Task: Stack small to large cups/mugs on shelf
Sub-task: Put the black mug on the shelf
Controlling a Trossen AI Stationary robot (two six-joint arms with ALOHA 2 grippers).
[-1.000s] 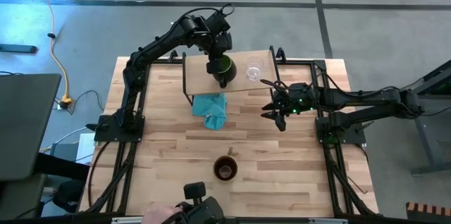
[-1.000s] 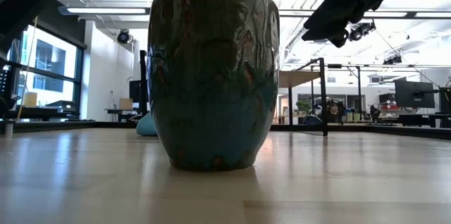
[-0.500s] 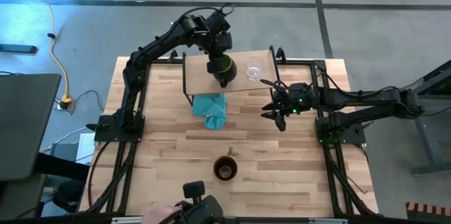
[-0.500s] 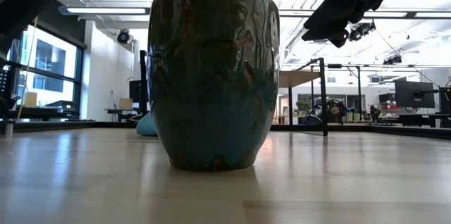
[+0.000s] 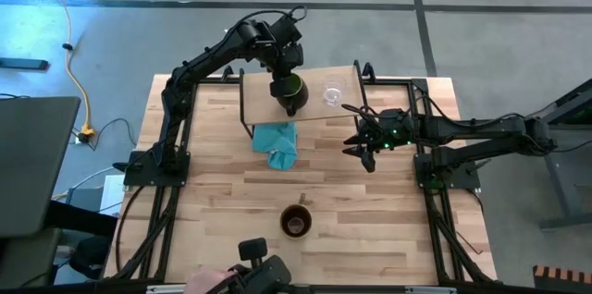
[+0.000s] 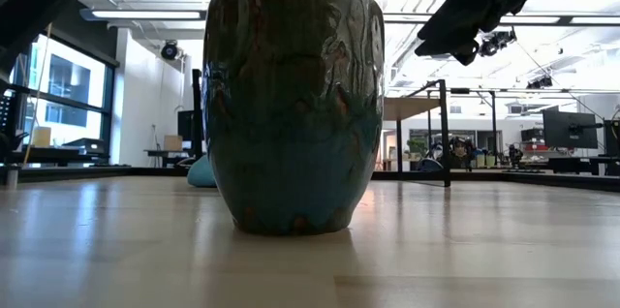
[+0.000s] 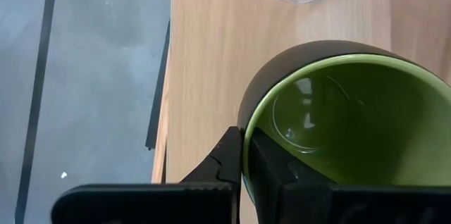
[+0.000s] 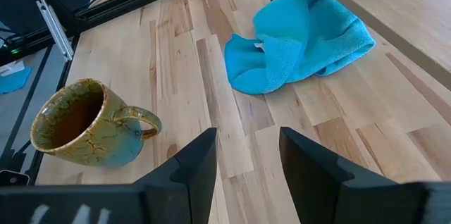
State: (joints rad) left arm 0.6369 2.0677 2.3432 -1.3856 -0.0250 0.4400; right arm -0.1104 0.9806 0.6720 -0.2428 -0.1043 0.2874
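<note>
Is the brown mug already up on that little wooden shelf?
No, in the high view the brown mug stands on the table near its front edge, far from the shelf at the back.

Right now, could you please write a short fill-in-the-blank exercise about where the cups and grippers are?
1. The left gripper is shut on the rim of the ____ mug.
2. The glass cup stands on the ____.
3. The brown mug stands on the table, not on the ____.
4. The right gripper is ____ and holds nothing.

Missing words: green; shelf; shelf; open
</note>
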